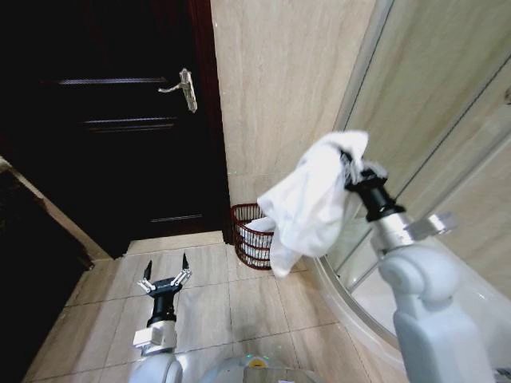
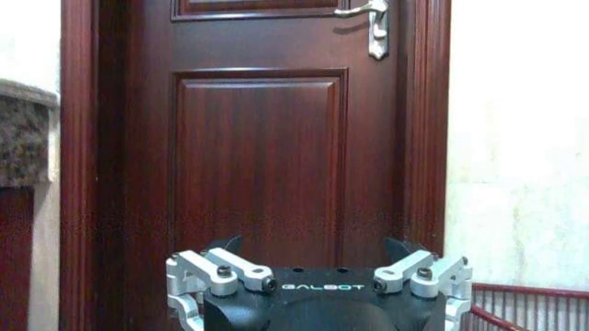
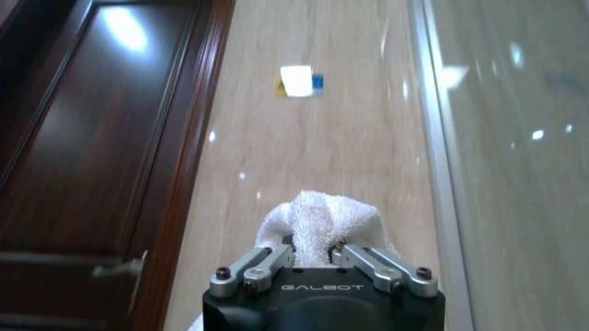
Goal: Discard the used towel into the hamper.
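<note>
towel [image 1: 307,203] is hanging bunched from the right gripper [image 1: 349,169], which is pinching it raised above the hamper [image 1: 251,237], probably lining up a drop. left gripper [image 1: 165,278] is idling spread, low, well apart from the hamper by the door [image 1: 112,104].

the right gripper [image 1: 349,169] is raised high beside the glass shower wall [image 1: 447,136], clamped on a white towel [image 1: 307,203] that hangs in folds above the hamper [image 1: 249,236] in the corner by the dark door [image 1: 120,120]. the left gripper [image 1: 165,277] hangs low over the tiled floor [image 1: 215,303], its fingers spread apart.
</note>
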